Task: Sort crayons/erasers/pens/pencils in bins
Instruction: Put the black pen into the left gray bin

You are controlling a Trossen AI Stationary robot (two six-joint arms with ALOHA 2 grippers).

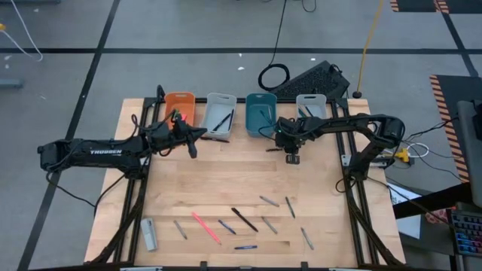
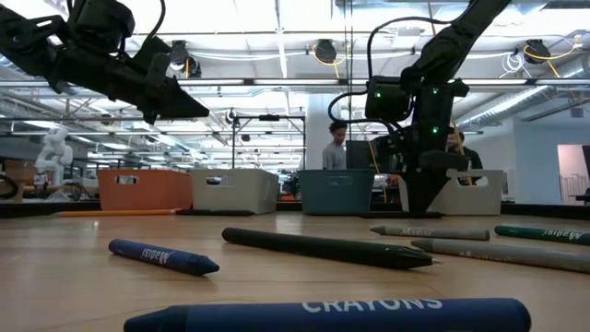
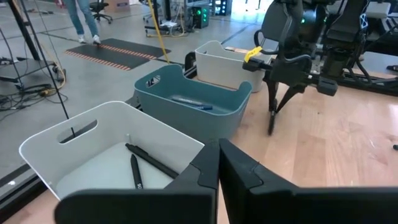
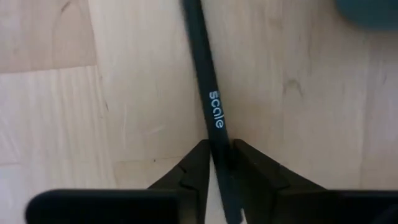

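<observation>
Pale wood planks make the table (image 1: pixel 226 188), and along its near edge lie scattered sticks: a blue crayon (image 2: pixel 332 316) printed CRAYONS lies closest to the low camera, a second blue crayon (image 2: pixel 163 257) just behind it, then a long black pen (image 2: pixel 327 248) lying nearly crosswise with its tip to the right, and grey pencils (image 2: pixel 502 252) beside it. In the high view a pink stick (image 1: pixel 205 227) lies slanted among them.

Farther back, the right gripper (image 1: pixel 292 156) stands just in front of the gap to the right of the teal bin (image 1: pixel 261 113), its fingers (image 4: pixel 193 168) closed on a black pen marked "scale" (image 4: pixel 208 99); in the right wrist view the pen's long axis runs straight out from between the fingers, over the wood.

The left gripper (image 1: pixel 191 139) hovers in front of the orange bin (image 1: pixel 180 108) and a grey-white bin (image 1: pixel 218 114) holding two black pens (image 3: pixel 146 163); its jaws look closed with nothing between them.

A second grey-white bin (image 1: pixel 311 106) ends the row. Beyond the table, people (image 2: pixel 336 146) stand in a bright workshop.
</observation>
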